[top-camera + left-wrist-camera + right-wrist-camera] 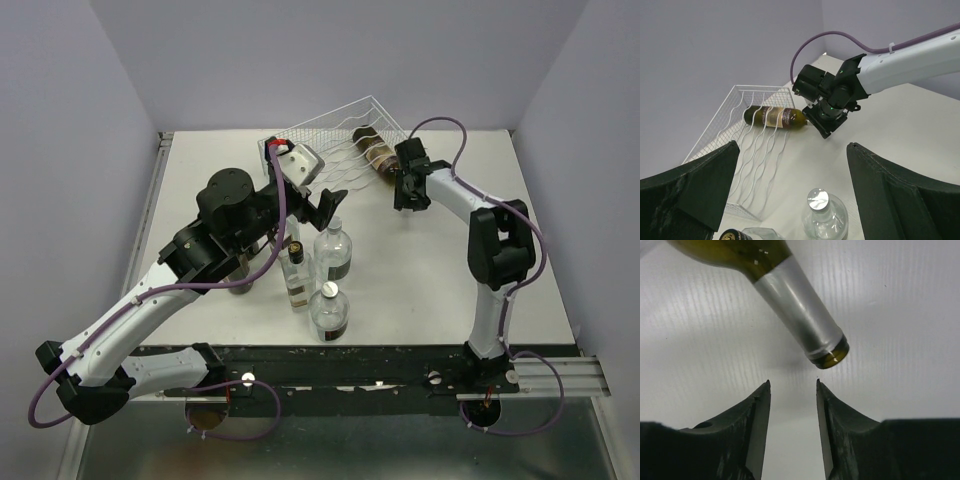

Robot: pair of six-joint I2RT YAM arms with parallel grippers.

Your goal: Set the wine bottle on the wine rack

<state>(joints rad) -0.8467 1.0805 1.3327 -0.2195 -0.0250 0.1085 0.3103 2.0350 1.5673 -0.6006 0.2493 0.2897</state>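
Observation:
The wine bottle (372,148), dark green with a brown label, lies on its side at the right end of the white wire wine rack (325,128). Its neck sticks out past the rack's edge over the table. The left wrist view shows the bottle (772,117) across the rack's wavy wires (747,145). My right gripper (402,190) is open and empty, its tips just short of the bottle's mouth (832,356); in its own view the gripper (792,385) holds nothing. My left gripper (325,205) is open and empty, above the standing bottles and near the rack's front.
Two clear round bottles (334,250) (329,310) and a square clear bottle (297,275) stand mid-table under the left arm. One silver-capped bottle (825,212) sits between the left fingers, well below them. A black-and-gold cap (735,235) shows at the bottom edge. Grey walls enclose the table.

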